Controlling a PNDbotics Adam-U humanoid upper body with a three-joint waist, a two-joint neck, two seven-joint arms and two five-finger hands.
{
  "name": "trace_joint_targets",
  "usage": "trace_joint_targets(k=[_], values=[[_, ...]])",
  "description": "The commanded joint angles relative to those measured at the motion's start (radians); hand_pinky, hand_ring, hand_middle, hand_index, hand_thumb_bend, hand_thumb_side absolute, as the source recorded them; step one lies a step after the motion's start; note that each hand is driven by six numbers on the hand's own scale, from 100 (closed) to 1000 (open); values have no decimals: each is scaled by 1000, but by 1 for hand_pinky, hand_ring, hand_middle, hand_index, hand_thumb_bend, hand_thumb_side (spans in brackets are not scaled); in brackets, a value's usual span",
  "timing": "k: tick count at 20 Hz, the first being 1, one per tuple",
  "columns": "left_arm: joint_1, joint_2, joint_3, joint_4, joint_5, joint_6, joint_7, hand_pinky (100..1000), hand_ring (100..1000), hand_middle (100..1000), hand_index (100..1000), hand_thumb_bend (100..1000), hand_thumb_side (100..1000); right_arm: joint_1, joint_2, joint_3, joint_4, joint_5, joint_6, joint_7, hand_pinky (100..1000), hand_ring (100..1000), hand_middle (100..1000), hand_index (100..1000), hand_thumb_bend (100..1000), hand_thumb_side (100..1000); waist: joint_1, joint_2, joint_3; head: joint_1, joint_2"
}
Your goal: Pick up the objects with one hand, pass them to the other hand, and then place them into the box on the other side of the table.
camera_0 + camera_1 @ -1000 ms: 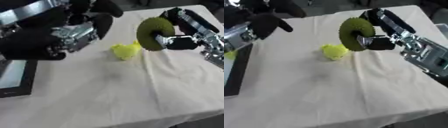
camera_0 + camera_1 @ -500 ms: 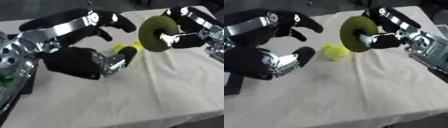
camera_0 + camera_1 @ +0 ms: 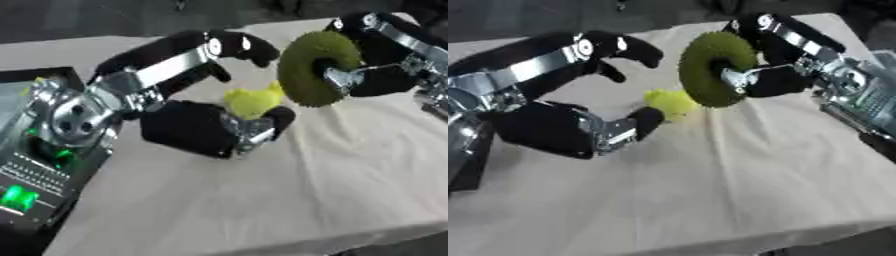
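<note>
My right hand (image 3: 785,80) holds a round olive-green spiky disc (image 3: 708,67) upright above the table, its fingers curled through and around it. My left hand (image 3: 579,130) reaches in from the left with fingers spread, thumb below and fingers (image 3: 627,47) arched above, just left of the disc and apart from it. A small yellow-green soft object (image 3: 668,101) lies on the cloth between the left thumb and fingers, untouched as far as I can see.
A white cloth (image 3: 737,175) covers the table, with its front edge near the bottom. A dark box (image 3: 26,150) with a green item (image 3: 19,196) inside sits at the left edge.
My left hand has come in from the left toward the disc, fingers opening around the yellow object's spot. The right hand has kept the disc nearly still.
</note>
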Motion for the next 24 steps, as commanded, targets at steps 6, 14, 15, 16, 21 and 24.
trace_joint_targets(k=[6, 14, 15, 16, 21, 24], values=[[3, -54, -17, 38, -22, 55, 92, 874, 989, 826, 888, 372, 571, -9, -40, -8, -15, -41, -13, 60, 513, 384, 347, 511, 100, 100, -14, -17, -3, 10, -9], [12, -115, -35, 95, -9, 76, 169, 873, 991, 824, 887, 373, 610, -15, -38, -5, -15, -80, 2, 93, 491, 371, 337, 501, 100, 100, -16, -13, -3, 35, -25], [12, -120, -36, 100, -6, 76, 171, 873, 991, 824, 888, 375, 616, -16, -37, -4, -15, -86, 5, 95, 489, 369, 336, 500, 100, 100, -16, -12, -3, 37, -26], [13, -125, -38, 106, -3, 75, 173, 873, 992, 824, 888, 380, 621, -16, -36, -3, -15, -92, 8, 97, 486, 367, 335, 499, 100, 100, -16, -11, -2, 38, -27], [17, -139, -47, 140, -20, 75, 183, 876, 993, 825, 890, 413, 629, -21, -33, 2, -15, -117, 11, 117, 480, 362, 332, 496, 100, 100, -17, -9, -2, 42, -26], [15, -149, -53, 166, -51, 71, 185, 880, 994, 827, 897, 430, 618, -28, -34, 1, -15, -136, 10, 138, 476, 360, 330, 495, 100, 100, -17, -10, -2, 45, -24]])
